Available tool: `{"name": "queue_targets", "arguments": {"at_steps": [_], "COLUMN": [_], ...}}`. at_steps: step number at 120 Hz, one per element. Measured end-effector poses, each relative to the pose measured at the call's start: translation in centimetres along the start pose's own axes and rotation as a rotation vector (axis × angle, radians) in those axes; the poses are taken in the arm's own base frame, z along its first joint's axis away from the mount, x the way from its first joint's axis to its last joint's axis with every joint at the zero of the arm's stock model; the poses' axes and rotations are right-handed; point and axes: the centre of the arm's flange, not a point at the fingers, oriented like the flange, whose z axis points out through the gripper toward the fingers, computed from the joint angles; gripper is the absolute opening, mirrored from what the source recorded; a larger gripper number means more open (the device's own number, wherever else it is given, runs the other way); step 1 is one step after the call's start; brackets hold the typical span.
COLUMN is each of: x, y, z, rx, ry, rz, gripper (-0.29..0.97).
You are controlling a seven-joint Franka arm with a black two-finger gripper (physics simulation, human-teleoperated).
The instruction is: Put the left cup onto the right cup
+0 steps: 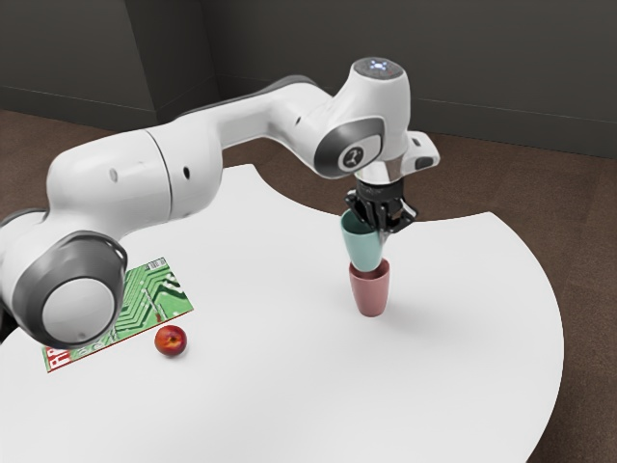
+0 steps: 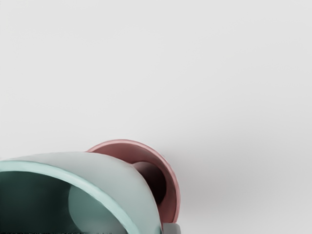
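Observation:
A teal cup (image 1: 363, 246) hangs tilted from my gripper (image 1: 383, 224), whose black fingers pinch its rim on the exterior view's right side. The cup's base dips into the mouth of an upright pink cup (image 1: 370, 287) standing on the white table (image 1: 289, 386). In the wrist view the teal cup (image 2: 97, 185) looms close under my hand, and the pink cup's rim (image 2: 168, 180) shows just beyond it.
A red apple (image 1: 172, 340) lies near the table's front at the exterior view's left, beside a green magazine (image 1: 145, 304). A raised joint of my own arm hangs by them. The table's curved edge runs along the exterior view's right.

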Motion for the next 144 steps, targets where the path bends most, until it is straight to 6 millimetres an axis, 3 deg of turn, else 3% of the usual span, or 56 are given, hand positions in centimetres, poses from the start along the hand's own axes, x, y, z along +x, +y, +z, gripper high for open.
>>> {"name": "queue_targets", "arguments": {"at_steps": [63,84,111,144], "x": [0.5,0.5,0.2,-1.6], "y": [-0.5,-0.6,-0.9,-2.3], "z": [2.8,2.8,0.8,-5.3], "rx": [-0.011,-0.019,-0.016,0.004], "ry": [0.000,-0.004,0.004,0.032], "rz": [-0.021,-0.029,-0.034,-0.035], "gripper": [-0.10,0.28,0.54,0.64]}}
